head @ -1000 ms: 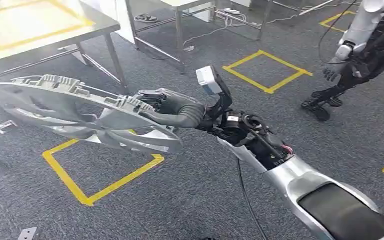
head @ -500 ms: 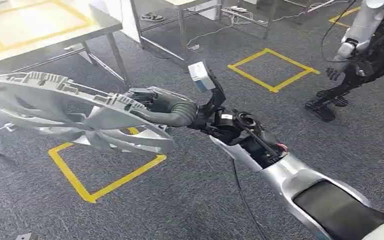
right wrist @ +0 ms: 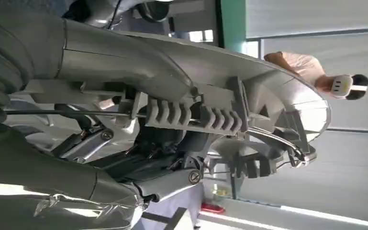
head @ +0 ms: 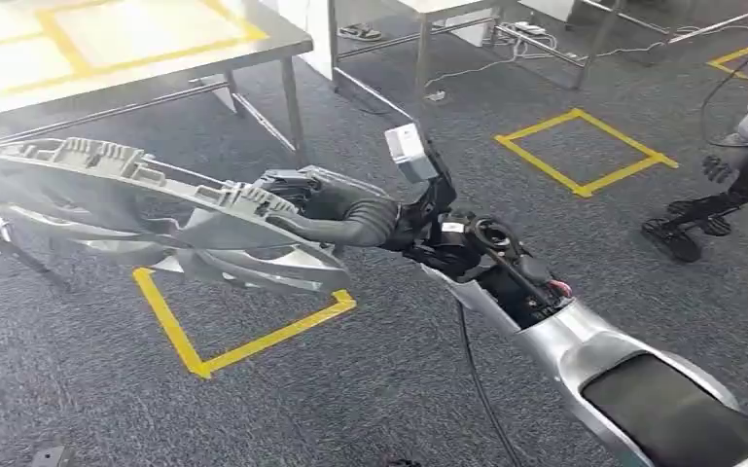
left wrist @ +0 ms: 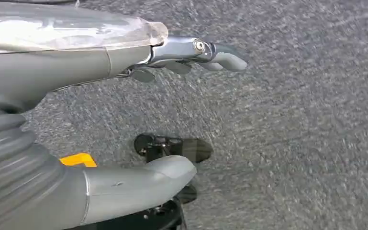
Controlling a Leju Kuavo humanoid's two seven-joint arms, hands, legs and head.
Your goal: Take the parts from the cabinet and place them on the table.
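Note:
A large round grey plastic part (head: 107, 199) with ribs and curved spokes hangs level above the carpet, left of centre in the head view. My right hand (head: 326, 209) grips its near rim, with the arm stretched out from the lower right. The right wrist view shows the same part (right wrist: 268, 110) close up, with my right hand (right wrist: 100, 62) clamped over its ribbed edge. A table (head: 136, 39) with a yellow taped outline on its top stands at the upper left, beyond the part. My left hand (left wrist: 76, 67) hangs over grey carpet with fingers apart, holding nothing.
Yellow taped squares (head: 243, 331) (head: 584, 151) mark the carpet. A second metal table frame (head: 428, 29) and cables lie at the back. Another robot (head: 739, 165) stands at the far right. A person (right wrist: 316, 76) appears beyond the part in the right wrist view.
The camera has turned: floor marks, table and the other robot have shifted right in the picture. The part stays held in my right hand, at much the same height.

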